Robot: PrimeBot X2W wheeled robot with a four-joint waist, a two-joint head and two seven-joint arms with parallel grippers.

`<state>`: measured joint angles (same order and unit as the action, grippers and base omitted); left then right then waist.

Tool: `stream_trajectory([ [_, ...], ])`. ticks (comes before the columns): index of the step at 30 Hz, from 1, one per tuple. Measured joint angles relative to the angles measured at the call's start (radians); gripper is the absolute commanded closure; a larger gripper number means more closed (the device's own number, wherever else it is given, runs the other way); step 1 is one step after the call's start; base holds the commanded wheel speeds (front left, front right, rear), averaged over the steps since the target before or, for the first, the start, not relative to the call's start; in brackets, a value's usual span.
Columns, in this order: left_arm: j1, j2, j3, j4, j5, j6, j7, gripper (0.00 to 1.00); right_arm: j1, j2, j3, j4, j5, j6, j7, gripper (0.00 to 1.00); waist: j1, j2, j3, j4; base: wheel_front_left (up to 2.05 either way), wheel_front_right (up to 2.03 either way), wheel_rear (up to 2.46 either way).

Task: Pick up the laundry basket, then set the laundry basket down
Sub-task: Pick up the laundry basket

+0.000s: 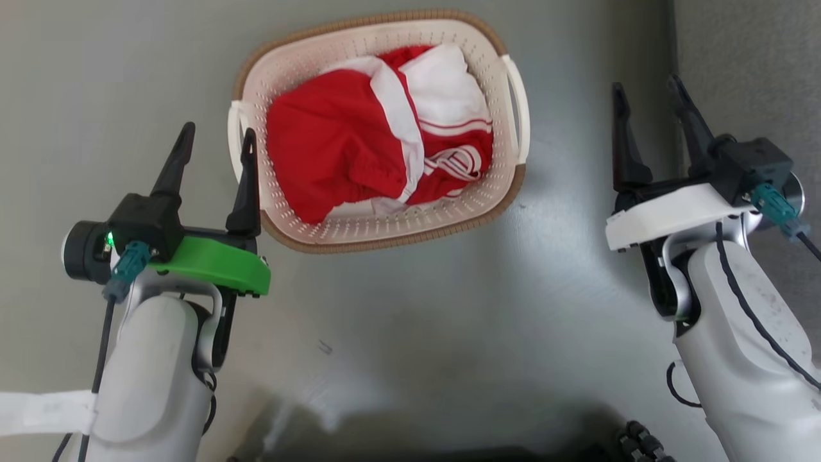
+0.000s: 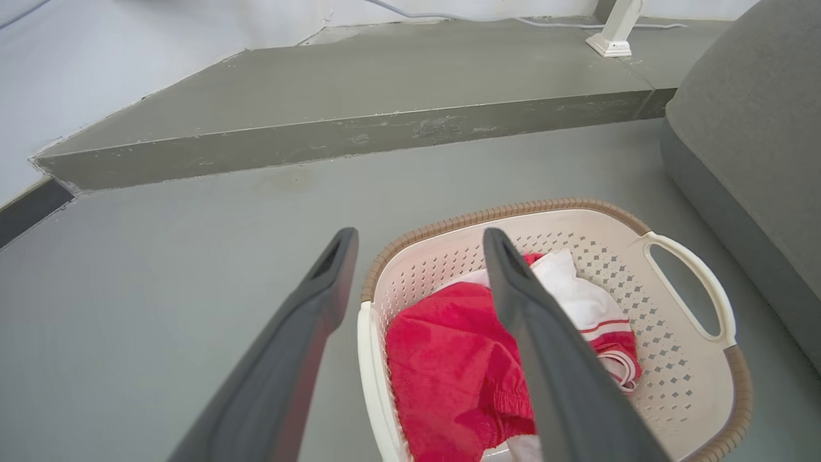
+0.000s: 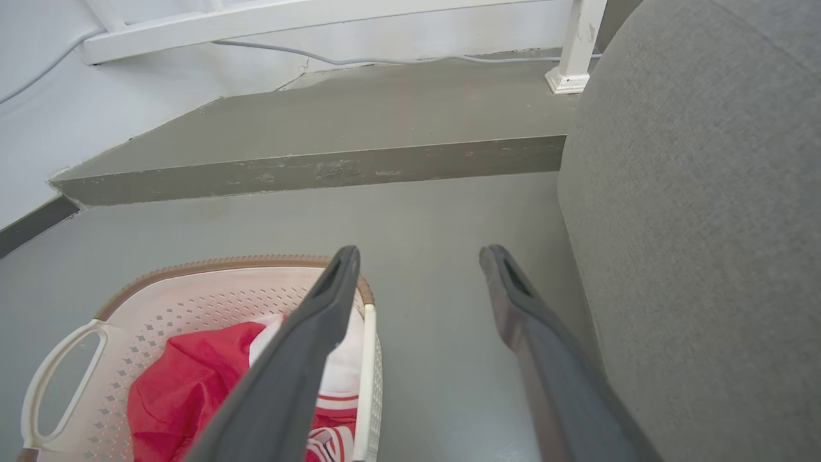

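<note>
Laundry basket [image 1: 301, 64] sitting on floor [image 1: 410, 308]. Left hand [image 1: 218, 128] gaping open, straddling left handle [image 1: 233, 128]; right hand [image 1: 645, 83] also open, well apart. Likely lining up a 2-handle lift.

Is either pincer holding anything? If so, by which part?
Nothing is held. The left pincer is open beside the laundry basket, at its side handle. The right pincer is open over the floor, apart from the basket.

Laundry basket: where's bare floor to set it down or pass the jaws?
Bare floor runs wide on the near side of the laundry basket, and left of and beyond it up to the step. Tighter on the right: a narrow strip before the grey sofa.
</note>
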<state>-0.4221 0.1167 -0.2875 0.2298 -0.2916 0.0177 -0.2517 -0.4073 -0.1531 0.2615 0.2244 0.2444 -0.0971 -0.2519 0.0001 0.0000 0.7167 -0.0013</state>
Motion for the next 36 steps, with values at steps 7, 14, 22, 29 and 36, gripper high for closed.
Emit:
stream_trajectory([
  [7, -0.045, -0.004, 0.013, 0.074, -0.017, -0.010, 0.000, 0.00, -0.046, 0.025, 0.016, 0.058, 0.001, 0.018, 0.000, 0.00, 0.0000, 0.0000, 0.062, -0.003, 0.00, 0.00, 0.00],
  [14, -0.105, -0.003, 0.029, 0.189, -0.052, -0.036, 0.029, 0.00, -0.118, 0.057, 0.057, 0.162, 0.006, 0.053, 0.002, 0.00, 0.0000, -0.0001, 0.099, -0.011, 0.00, 0.00, 0.00],
  [22, -0.193, 0.004, 0.028, 0.318, -0.070, -0.071, 0.085, 0.00, -0.221, 0.077, 0.102, 0.301, 0.014, 0.080, 0.039, 0.00, 0.0000, 0.0000, 0.129, -0.029, 0.00, 0.00, 0.00],
  [29, -0.284, 0.000, 0.019, 0.442, -0.083, -0.098, 0.152, 0.00, -0.316, 0.085, 0.137, 0.432, 0.032, 0.105, 0.097, 0.00, 0.0000, 0.0000, 0.154, -0.036, 0.00, 0.00, 0.00],
  [36, -0.365, -0.001, 0.024, 0.536, -0.110, -0.107, 0.213, 0.00, -0.396, 0.089, 0.162, 0.528, 0.056, 0.118, 0.146, 0.00, -0.0001, 0.0000, 0.180, -0.041, 0.00, 0.00, 0.00],
])
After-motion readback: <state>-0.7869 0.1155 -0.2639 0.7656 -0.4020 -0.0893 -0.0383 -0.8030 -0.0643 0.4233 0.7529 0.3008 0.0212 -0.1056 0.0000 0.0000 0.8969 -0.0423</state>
